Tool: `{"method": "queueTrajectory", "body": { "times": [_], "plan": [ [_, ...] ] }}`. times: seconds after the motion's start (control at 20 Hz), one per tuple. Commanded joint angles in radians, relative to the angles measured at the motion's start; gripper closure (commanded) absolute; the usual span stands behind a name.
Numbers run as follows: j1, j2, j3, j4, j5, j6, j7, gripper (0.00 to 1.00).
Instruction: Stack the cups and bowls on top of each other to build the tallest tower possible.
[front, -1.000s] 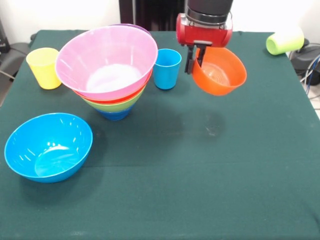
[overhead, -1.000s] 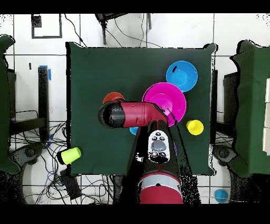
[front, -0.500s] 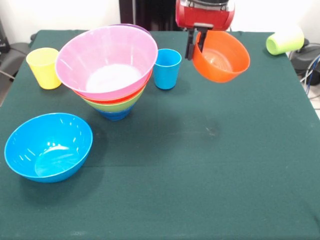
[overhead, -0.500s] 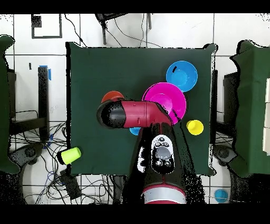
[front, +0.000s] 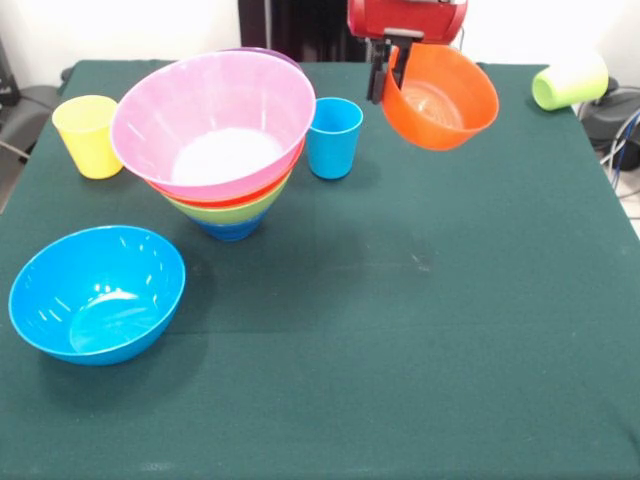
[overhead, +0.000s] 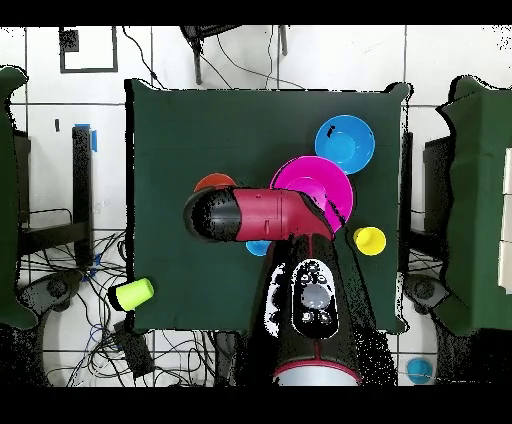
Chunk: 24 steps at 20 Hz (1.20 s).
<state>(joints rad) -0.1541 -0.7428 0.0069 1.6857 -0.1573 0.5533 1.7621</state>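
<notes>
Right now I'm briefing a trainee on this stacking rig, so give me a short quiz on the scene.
1. True or false: the pincer holds the small orange bowl clear of the table.
2. Which bowl is topmost in the tower? A) lime green B) pink C) purple
3. Fill in: the lime green cup lies on its ____.

Key:
1. True; the pincer grips the bowl's rim, and it hangs tilted in the air.
2. B; the large pink bowl sits on top.
3. Side, near the table's corner. The yellow cup and light blue cup stand upright.
</notes>
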Motion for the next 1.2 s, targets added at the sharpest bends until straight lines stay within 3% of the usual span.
{"method": "queueTrajectory", "body": {
  "times": [0.05,0.75,1.2],
  "plan": [
    [-0.032,0.012,0.106,-0.022,-0.024,0.115,-0.054,1.0],
    [-0.073,0.009,0.133,-0.054,-0.049,0.157,-0.1,1.0],
    [-0.141,-0.006,0.175,-0.042,-0.052,0.179,-0.15,1.0]
  ]
}}
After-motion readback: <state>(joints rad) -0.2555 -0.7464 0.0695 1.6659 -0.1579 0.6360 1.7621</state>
